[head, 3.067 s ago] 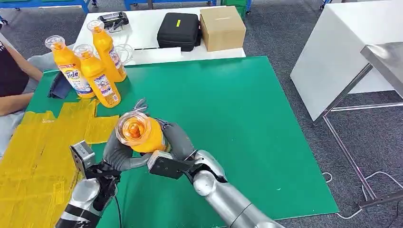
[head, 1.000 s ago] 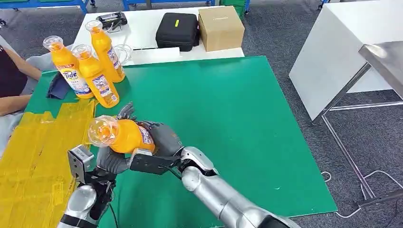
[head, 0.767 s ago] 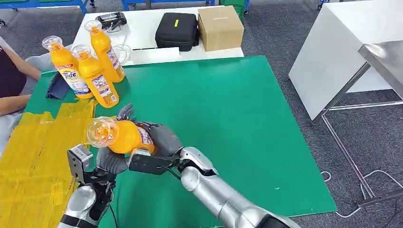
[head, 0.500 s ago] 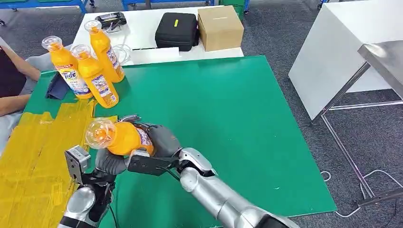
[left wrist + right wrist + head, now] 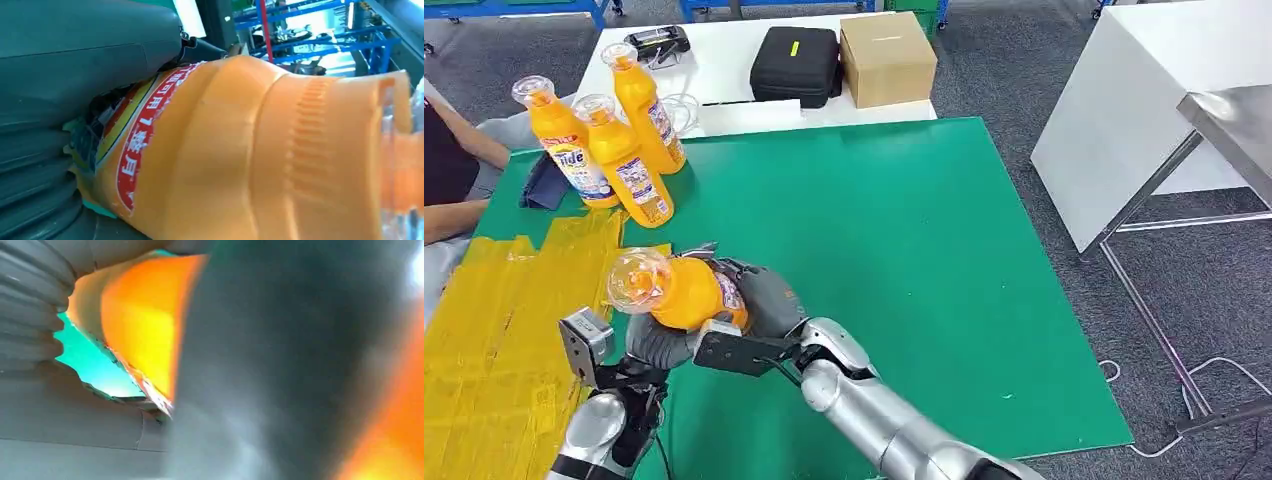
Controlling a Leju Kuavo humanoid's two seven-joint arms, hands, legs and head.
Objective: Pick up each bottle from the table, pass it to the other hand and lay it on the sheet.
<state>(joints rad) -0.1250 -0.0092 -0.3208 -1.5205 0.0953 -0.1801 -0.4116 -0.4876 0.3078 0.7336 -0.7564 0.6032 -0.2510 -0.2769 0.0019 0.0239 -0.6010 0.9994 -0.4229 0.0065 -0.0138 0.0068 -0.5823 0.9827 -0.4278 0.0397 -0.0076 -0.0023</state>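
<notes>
Head view: an orange detergent bottle (image 5: 686, 291) is held in the air over the near left part of the green table (image 5: 904, 250), tilted with its clear cap toward the yellow sheet (image 5: 494, 330). Both hands are on it. The right hand (image 5: 759, 298) wraps its fingers (image 5: 769, 290) around the labelled lower body, and the left hand (image 5: 656, 338) cups the bottle from below, nearer the neck. Left wrist view shows the bottle's shoulder, ribbed collar and red-edged label (image 5: 145, 145) pressed against that hand's grey cover. Right wrist view is blurred, with orange plastic close against dark fingers (image 5: 300, 365). Three more orange bottles (image 5: 619, 130) stand upright together at the far left of the table, beside a person's arm (image 5: 449, 215).
</notes>
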